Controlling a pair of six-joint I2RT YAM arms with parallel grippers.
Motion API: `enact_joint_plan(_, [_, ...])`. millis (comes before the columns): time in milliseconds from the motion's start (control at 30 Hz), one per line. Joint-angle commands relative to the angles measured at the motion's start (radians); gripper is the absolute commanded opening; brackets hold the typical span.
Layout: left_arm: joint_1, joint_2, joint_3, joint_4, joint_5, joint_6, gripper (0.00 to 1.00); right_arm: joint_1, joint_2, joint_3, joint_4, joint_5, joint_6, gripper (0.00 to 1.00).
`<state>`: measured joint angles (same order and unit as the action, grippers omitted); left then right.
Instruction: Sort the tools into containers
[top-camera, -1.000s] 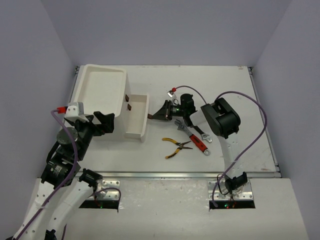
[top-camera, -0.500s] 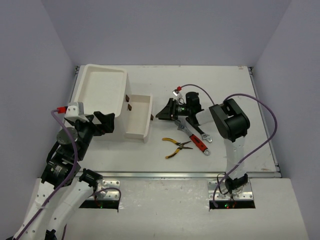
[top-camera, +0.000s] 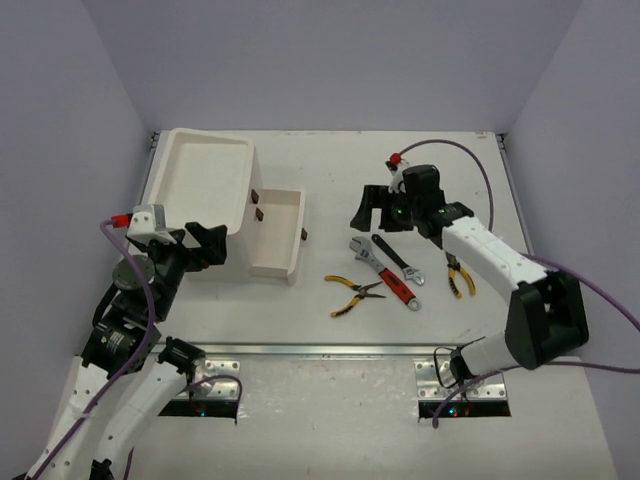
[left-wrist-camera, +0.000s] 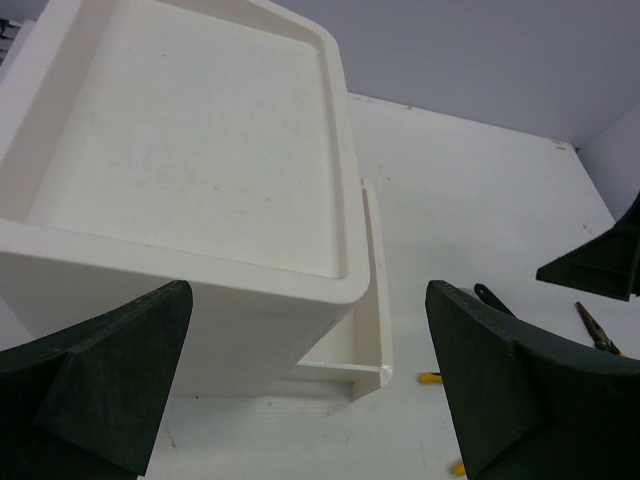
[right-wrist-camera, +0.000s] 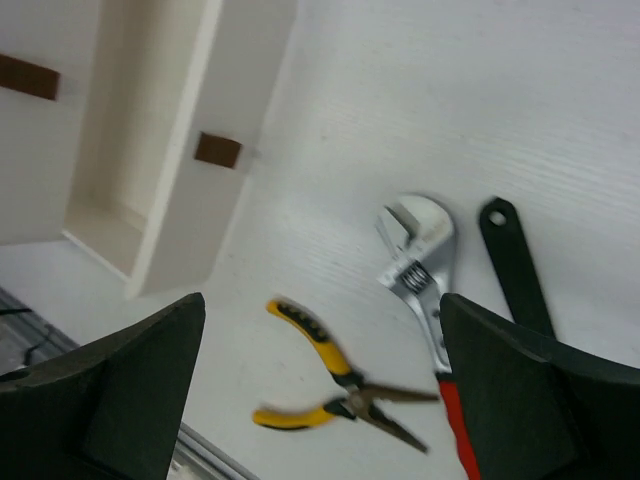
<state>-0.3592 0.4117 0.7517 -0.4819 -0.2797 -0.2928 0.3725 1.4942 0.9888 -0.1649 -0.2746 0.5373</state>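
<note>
Smooth white plastic box (top-camera: 200, 180) with shallow tray top, one drawer (top-camera: 272, 266) open, left claw (left-wrist-camera: 310, 300) spread wide and empty, right claw (right-wrist-camera: 322, 300) wide and empty near chrome-headed red-handled wrench (right-wrist-camera: 425, 270), matte white desk (top-camera: 330, 160)

Left arm (top-camera: 140, 405) and right arm (top-camera: 480, 250): white link shells, black joint housings, each on a bolted silver base plate (top-camera: 215, 366) far behind the fingers. A purple cable (top-camera: 450, 143) loops along each arm to a red plug (top-camera: 397, 159) just behind the fingers. Left gripper (left-wrist-camera: 308, 290) and right gripper (right-wrist-camera: 322, 300): matte black, wedge-shaped, flat-faced fingers (left-wrist-camera: 100, 380).
</note>
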Motion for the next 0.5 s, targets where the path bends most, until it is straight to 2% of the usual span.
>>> enact_joint_plan(0, [0.008, -0.008, 0.004, 0.042, -0.001, 0.006, 1.00, 0.000, -0.187, -0.024, -0.355, 0.337, -0.209, 0.97])
enact_joint_plan(33, [0.008, -0.005, 0.003, 0.042, 0.001, 0.006, 1.00, -0.001, -0.208, -0.031, -0.359, 0.345, -0.212, 0.96])
enact_joint_plan(133, [0.007, -0.004, 0.005, 0.042, 0.009, 0.007, 1.00, -0.001, -0.301, -0.051, -0.461, 0.509, -0.214, 0.93])
enact_joint_plan(400, [0.008, -0.028, 0.003, 0.040, 0.005, 0.006, 1.00, 0.000, -0.493, -0.046, -0.586, 0.635, -0.198, 0.86])
enact_joint_plan(467, [0.008, -0.030, 0.003, 0.040, 0.005, 0.004, 1.00, 0.000, -0.590, -0.073, -0.579, 0.684, -0.227, 0.90])
